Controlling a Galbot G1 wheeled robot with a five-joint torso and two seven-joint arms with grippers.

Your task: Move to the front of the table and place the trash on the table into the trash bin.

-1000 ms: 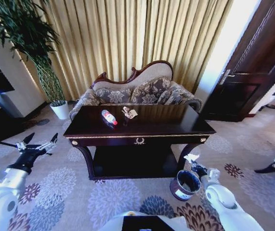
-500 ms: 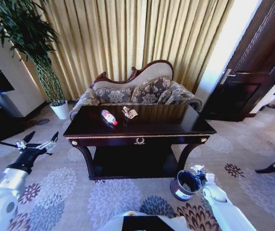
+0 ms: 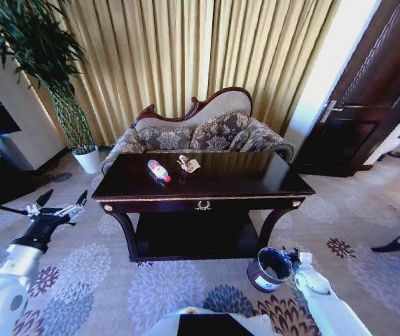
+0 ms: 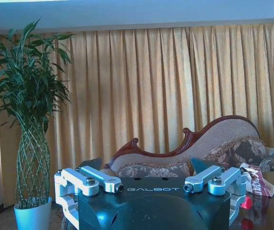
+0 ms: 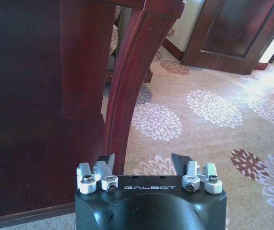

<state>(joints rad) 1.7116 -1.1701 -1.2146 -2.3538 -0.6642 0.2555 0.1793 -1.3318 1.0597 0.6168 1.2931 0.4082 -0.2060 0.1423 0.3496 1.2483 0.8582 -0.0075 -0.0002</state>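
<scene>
Since a second ago our right gripper has dropped to the trash bin rim and the white scrap is gone from it; its jaws stand wide, empty. The bottle and wrapper lie on the table, left of centre, nearer our wide-open left gripper.

Above the surface: open; the bottle and wrapper lie near its back left, the rest bare.
Behind: sofa close against the far edge.
Right front: bin on the carpet beside the curved leg, right pincer at its rim.
Left: left pincer spread wide over open carpet, plant pot beyond.
</scene>
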